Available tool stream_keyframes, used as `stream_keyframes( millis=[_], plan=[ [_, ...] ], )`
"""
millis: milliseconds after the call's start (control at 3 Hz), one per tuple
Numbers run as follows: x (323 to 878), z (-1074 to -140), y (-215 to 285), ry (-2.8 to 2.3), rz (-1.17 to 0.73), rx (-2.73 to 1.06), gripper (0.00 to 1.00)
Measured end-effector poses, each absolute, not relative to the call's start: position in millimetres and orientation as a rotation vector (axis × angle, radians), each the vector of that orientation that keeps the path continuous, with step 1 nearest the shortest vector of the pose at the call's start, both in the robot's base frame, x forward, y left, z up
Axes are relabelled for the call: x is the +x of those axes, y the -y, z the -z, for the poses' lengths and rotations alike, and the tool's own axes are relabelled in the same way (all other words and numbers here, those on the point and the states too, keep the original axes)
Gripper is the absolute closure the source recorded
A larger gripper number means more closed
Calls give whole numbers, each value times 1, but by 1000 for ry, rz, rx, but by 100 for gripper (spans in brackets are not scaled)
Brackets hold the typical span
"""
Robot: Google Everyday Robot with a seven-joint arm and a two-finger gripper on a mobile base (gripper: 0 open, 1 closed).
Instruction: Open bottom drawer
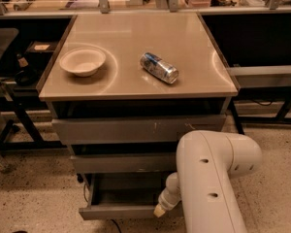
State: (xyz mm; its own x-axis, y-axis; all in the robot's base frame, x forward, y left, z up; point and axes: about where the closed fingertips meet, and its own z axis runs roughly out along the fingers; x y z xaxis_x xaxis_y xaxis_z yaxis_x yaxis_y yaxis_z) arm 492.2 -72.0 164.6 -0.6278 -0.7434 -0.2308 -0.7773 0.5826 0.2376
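The bottom drawer (pixel 119 211) stands pulled partly out, its shallow tray showing. The gripper (pixel 160 209) sits against the drawer's front edge; I cannot tell its state

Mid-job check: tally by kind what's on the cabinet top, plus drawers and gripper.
Bowls: 1, the white bowl.
Cans: 1, the can lying on its side.
Drawers: 3, top drawer, middle drawer, bottom drawer pulled out.
Grippers: 1, the gripper at the bottom drawer's front.
Total: 6
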Motion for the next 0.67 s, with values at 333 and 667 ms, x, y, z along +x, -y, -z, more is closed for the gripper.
stream_keyframes(
  millis=[333,667],
  plan=[
    [479,-166,74,-2723,-477,-1267,100],
    [479,-166,74,-2723,-477,-1267,100]
  ],
)
